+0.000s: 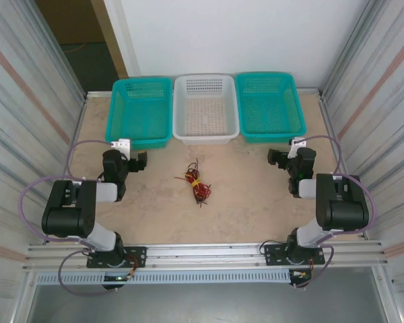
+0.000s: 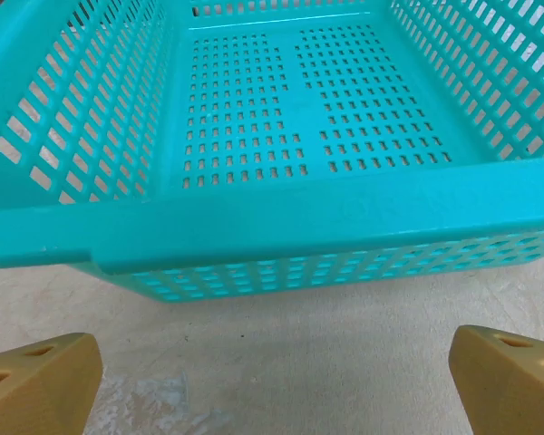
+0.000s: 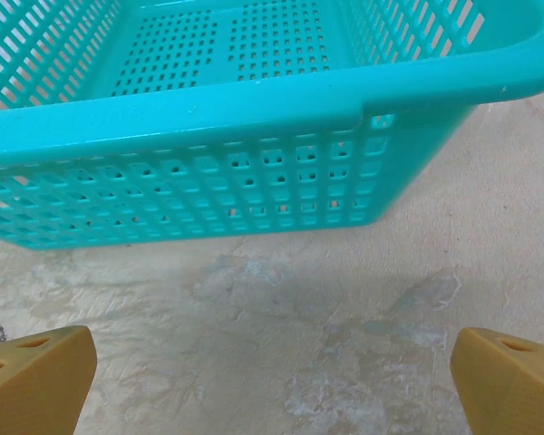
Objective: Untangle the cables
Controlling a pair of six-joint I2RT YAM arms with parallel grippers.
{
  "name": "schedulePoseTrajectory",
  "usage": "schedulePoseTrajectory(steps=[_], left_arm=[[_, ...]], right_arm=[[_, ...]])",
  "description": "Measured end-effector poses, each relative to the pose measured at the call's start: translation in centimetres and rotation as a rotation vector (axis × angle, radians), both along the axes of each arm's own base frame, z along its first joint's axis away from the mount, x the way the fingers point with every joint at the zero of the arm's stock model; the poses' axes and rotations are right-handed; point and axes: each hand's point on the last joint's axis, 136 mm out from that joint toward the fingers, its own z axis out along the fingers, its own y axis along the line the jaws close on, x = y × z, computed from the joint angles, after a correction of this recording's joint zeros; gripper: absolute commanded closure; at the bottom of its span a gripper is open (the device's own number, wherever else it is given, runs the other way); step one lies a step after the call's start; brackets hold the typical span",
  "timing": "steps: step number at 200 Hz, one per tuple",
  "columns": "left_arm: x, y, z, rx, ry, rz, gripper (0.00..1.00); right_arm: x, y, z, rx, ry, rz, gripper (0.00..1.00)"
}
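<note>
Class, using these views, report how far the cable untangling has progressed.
Done: nothing; the cables lie in one tangled bundle on the table. In hand: nothing; the left end effector and right end effector are open and empty. Left: grasping and separating every cable.

Soft, even light falls from above, bright and flat. The pale surface [image 1: 249, 202] carries only faint shadows; a diffuse one lies under the teal basket [image 3: 208, 190]. Side walls [image 1: 27, 101] splay at the overhead view's edges. The right tool [image 3: 272, 385] shows slightly soft fingertips [image 3: 36, 376].
</note>
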Motion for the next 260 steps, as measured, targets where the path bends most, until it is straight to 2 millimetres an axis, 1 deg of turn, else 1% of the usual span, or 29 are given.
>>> schedulePoseTrajectory(steps=[169, 220, 244, 260], left_arm=[[0.0, -0.3, 0.0, -0.010, 0.001, -0.019, 0.01], [0.0, 0.3, 0.0, -0.032, 0.001, -0.026, 0.01], [0.0, 0.3, 0.0, -0.033, 0.000, -0.027, 0.01], [-0.1, 0.7, 0.0, -0.028, 0.027, 0.003, 0.01]], right_arm=[[0.0, 0.0, 0.0, 0.000, 0.000, 0.000, 0.01], [0.0, 0.0, 0.0, 0.000, 0.000, 0.000, 0.01], [0.0, -0.1, 0.0, -0.001, -0.001, -0.004, 0.01], [-0.5, -0.4, 0.4, -0.006, 0.016, -0.023, 0.01]])
